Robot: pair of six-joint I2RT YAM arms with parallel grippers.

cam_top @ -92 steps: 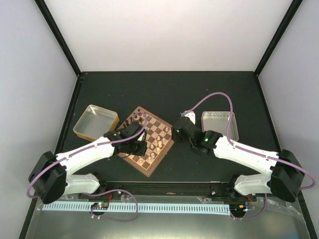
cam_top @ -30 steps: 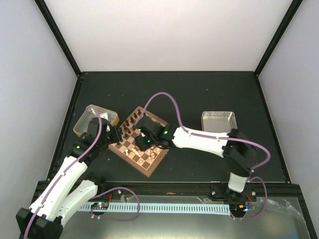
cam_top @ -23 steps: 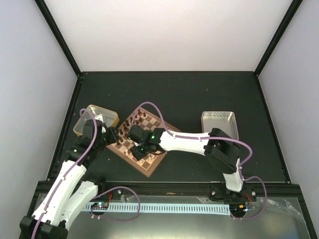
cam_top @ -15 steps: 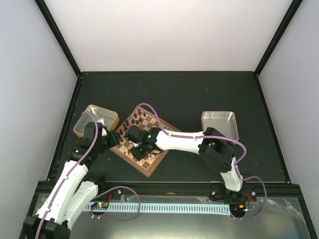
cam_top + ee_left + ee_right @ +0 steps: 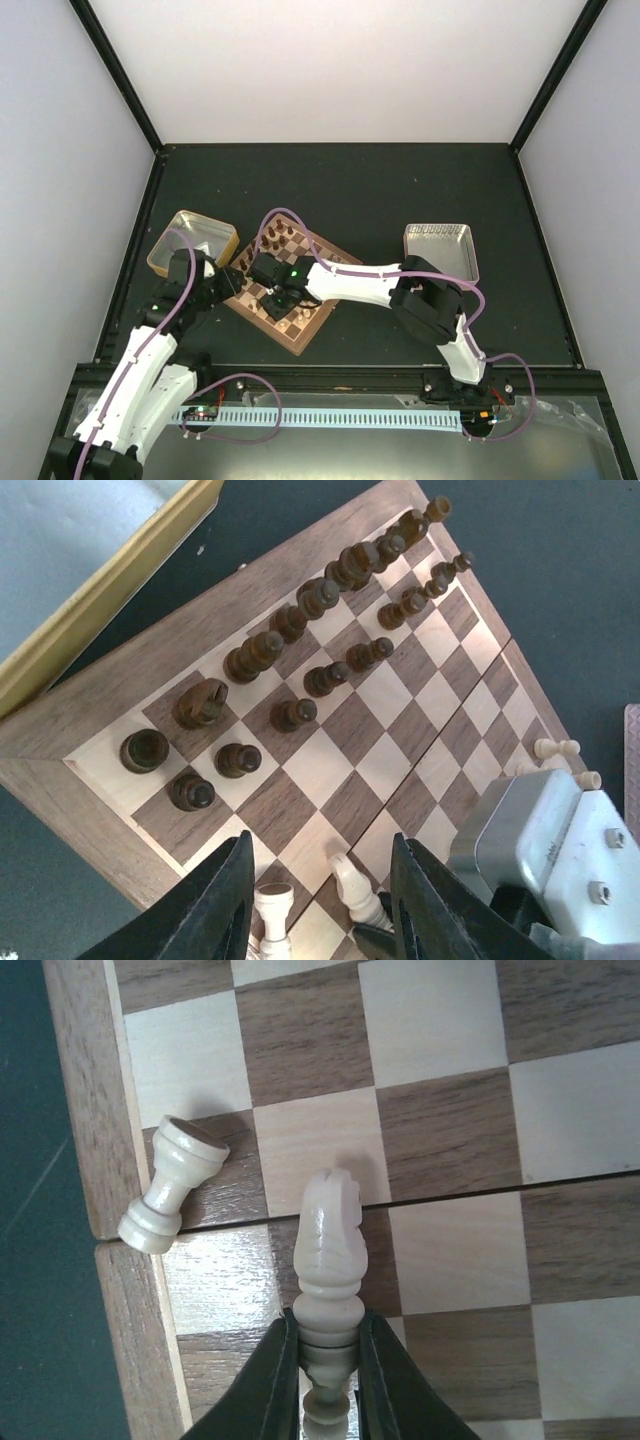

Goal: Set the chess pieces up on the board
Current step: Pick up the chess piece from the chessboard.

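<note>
The board lies tilted like a diamond, with dark chess pieces standing in two rows along its far side. My right gripper is shut on the base of a cream knight, which lies flat over the squares near the middle of the board's edge. A cream rook lies on its side beside the knight, by the rim. My left gripper hovers open above the board's left corner, holding nothing. Through its fingers I see the rook and the knight below. In the top view the right gripper and left gripper are close together.
A gold-tan tray sits left of the board, its rim near the dark rows. A silver tray stands to the right. Two cream pieces lie on the board beyond the right arm's grey housing.
My right arm has swung left across the board and its jaws have closed on the cream knight. The left arm has drawn back slightly towards the board's left corner.
</note>
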